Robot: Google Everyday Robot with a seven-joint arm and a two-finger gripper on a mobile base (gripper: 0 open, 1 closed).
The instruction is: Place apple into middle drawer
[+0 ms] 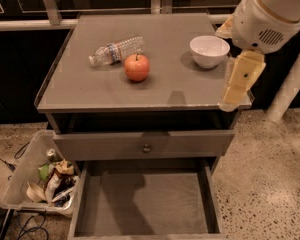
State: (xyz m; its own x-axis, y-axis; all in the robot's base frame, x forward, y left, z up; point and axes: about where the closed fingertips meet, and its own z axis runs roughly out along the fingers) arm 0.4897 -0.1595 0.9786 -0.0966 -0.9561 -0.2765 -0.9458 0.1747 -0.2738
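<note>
The red-orange apple sits on the grey cabinet top, left of centre, beside a lying plastic bottle. The middle drawer is pulled out at the bottom of the view, and its flat grey floor is bare. My gripper, cream-coloured under a white arm housing, hangs over the right edge of the cabinet top. It is to the right of the apple and just right of the white bowl, and holds nothing that I can see.
A clear plastic water bottle lies behind the apple on the left. A white bowl stands at the right rear. A grey drawer front with a round knob sits above the open drawer. A bin of rubbish stands on the floor at left.
</note>
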